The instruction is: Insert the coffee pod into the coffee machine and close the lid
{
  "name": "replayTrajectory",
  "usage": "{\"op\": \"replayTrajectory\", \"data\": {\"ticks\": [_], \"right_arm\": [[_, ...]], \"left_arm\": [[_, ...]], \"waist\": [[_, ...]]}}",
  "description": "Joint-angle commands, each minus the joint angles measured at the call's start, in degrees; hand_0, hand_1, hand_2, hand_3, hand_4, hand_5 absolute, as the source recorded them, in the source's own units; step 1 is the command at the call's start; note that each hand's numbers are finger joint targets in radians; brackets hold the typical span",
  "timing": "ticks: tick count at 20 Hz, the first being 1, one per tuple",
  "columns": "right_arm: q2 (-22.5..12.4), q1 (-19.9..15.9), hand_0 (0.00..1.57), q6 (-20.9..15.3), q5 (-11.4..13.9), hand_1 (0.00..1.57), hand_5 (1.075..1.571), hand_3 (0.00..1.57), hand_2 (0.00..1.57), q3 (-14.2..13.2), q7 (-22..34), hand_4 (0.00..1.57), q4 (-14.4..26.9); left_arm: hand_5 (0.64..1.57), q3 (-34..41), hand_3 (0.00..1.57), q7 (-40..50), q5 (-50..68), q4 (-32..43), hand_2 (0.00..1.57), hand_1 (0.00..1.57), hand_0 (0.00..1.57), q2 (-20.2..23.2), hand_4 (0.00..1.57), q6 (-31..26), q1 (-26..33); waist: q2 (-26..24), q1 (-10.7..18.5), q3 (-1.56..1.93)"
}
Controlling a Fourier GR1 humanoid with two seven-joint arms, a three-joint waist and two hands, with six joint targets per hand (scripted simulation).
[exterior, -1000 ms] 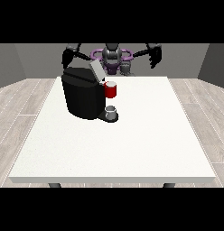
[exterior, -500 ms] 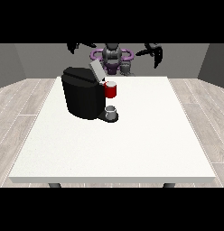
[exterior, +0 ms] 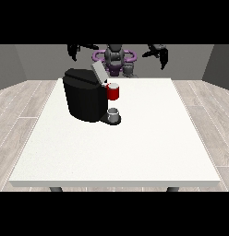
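I see the hand at the view's right [exterior: 159, 51] and the hand at the view's left [exterior: 75, 50] raised behind the desk [exterior: 135, 138], fingers hanging curled around nothing, the coffee machine [exterior: 85, 96] lid up, a grey thing [exterior: 114, 113] at its base.

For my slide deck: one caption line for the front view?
Both hands raised behind the white table, coffee machine lid open.
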Motion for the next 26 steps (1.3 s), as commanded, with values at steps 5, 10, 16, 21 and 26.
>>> {"op": "replayTrajectory", "data": {"ticks": [5, 10, 16, 21, 26], "right_arm": [[-0.1, -4.7, 0.0, 1.6, -5.1, 0.0, 1.571, 0.0, 0.0, -3.2, 1.2, 0.18, 5.1], [2.1, -8.5, 0.0, 0.0, -2.7, 0.0, 1.571, 0.0, 0.0, 1.1, 3.5, 0.0, 5.7], [4.0, -11.7, 0.0, -0.9, -2.2, 0.0, 1.571, 0.0, 0.0, 2.1, 0.9, 0.0, 9.0], [2.6, -15.2, 0.0, 0.1, -1.7, 0.0, 1.571, 0.0, 0.0, 2.1, -1.6, 0.0, 12.2], [2.6, -14.8, 0.0, 1.5, -1.7, 0.0, 1.571, 0.0, 0.0, 3.7, 1.9, 0.08, 9.8]], "left_arm": [[1.571, -1.9, 0.0, 2.3, 3.2, -10.8, 0.0, 0.0, 0.0, 0.8, 0.34, 0.6, 4.0], [1.571, -4.0, 0.0, 5.6, 4.6, -15.9, 0.0, 0.0, 0.0, 0.2, 0.35, 3.1, 5.9], [1.571, -4.1, 0.0, 7.6, 8.0, -22.9, 0.0, 0.0, 0.0, 3.3, 0.36, 0.2, 8.3], [1.571, -7.7, 0.0, 9.5, 6.3, -28.1, 0.0, 0.0, 0.0, 0.2, 0.38, 4.7, 9.8], [1.571, -5.1, 0.0, 6.2, 7.4, -27.3, 0.0, 0.0, 0.0, 3.7, 0.33, 3.5, 15.9]], "waist": [[5.7, -0.4, -0.02], [7.3, -2.5, -0.04], [9.3, -0.8, -0.03], [12.7, -1.4, -0.03], [10.6, -3.6, -0.04]]}}
